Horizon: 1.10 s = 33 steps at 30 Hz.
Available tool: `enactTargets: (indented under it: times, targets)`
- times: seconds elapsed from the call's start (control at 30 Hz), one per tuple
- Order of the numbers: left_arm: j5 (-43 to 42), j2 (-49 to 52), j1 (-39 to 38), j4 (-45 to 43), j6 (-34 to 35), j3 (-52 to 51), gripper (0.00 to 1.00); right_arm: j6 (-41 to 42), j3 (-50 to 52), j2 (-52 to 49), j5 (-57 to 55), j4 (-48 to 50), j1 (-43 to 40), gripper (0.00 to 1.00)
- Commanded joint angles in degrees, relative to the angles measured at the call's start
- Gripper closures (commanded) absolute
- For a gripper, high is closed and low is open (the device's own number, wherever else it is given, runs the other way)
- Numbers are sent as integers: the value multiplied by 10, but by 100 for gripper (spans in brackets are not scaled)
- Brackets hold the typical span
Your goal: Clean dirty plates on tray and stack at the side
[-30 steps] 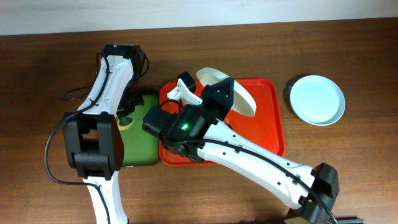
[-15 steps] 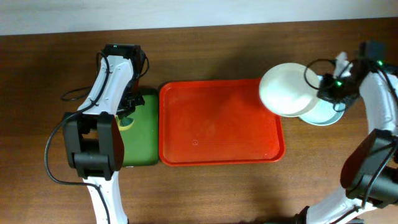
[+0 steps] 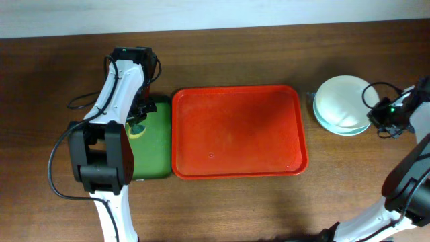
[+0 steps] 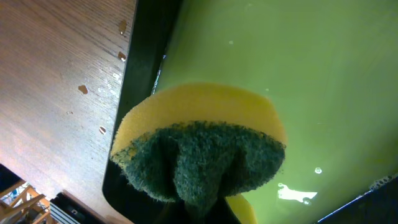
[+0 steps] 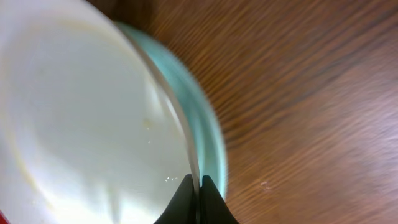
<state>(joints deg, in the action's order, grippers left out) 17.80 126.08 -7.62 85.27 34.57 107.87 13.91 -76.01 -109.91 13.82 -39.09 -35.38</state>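
Note:
The red tray (image 3: 235, 161) lies bare in the middle of the table. The cream-white plate (image 3: 339, 99) sits on the pale blue plate (image 3: 351, 130) to the right of the tray. My right gripper (image 3: 374, 115) is shut on the cream plate's right rim; the right wrist view shows the jaws (image 5: 198, 185) pinching that rim, cream plate (image 5: 81, 124) left, blue plate (image 5: 210, 138) beneath. My left gripper (image 3: 138, 122) is shut on a yellow-and-green sponge (image 4: 199, 149) over the green tray (image 4: 292, 68).
The green tray with black rim (image 3: 154, 151) lies against the red tray's left side. A black cable (image 3: 80, 101) loops on the table at the far left. Water drops (image 4: 83, 89) dot the wood beside the green tray.
My right gripper has carried the cream-white plate from over the red tray to the right and set it down on the pale blue plate. The left arm has not moved.

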Motion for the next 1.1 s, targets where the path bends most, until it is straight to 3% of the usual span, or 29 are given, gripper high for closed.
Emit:
enactTargets:
  times: [0.0, 0.03, 0.07, 0.23, 0.3, 0.4, 0.47, 0.5, 0.53, 0.6, 0.8, 0.87, 0.97, 1.07]
  targets:
    - [0, -23, 1, -2, 6, -1, 100, -1, 2, 0, 12, -22, 28, 39]
    - [0, -23, 1, -5, 6, -1, 100, 12, 0, 13, 11, -36, 28, 12]
    - [0, -23, 1, -10, 6, -7, 100, 28, 0, 31, 9, -43, 27, 4]
    - [-27, -23, 2, -88, 6, -76, 100, 57, 0, 250, -9, -105, 34, 2]
    - [-59, -23, 2, -134, -4, -104, 100, 56, 0, 343, -10, -131, 67, 1]
    - [-132, -23, 2, -207, -73, -162, 99, 50, 0, 447, -10, -152, 156, 2]
    - [-142, -24, 2, -196, -95, -158, 77, 50, 0, 489, -13, -165, 243, 2]
    - [-141, -25, 3, -176, -99, -142, 6, 50, 0, 497, -41, -175, 279, 2]
    - [-140, -32, 6, -151, -99, -116, 1, 50, 0, 503, -65, -186, 302, 2]
    - [-140, -71, 14, -88, -99, -48, 1, 50, 0, 528, -109, -230, 353, 2]
    - [-142, -388, -2, 20, -98, -37, 1, 76, 3, 758, -128, -395, 393, 1]
    - [-142, -539, -63, 27, -71, -115, 1, 76, 13, 848, -140, -406, 391, 1]
    - [-129, -804, -160, -70, 3, -330, 1, 76, 56, 912, -139, -409, 391, 2]
    - [-120, -1030, -163, -99, 6, -473, 1, 76, 70, 912, -139, -413, 391, 1]
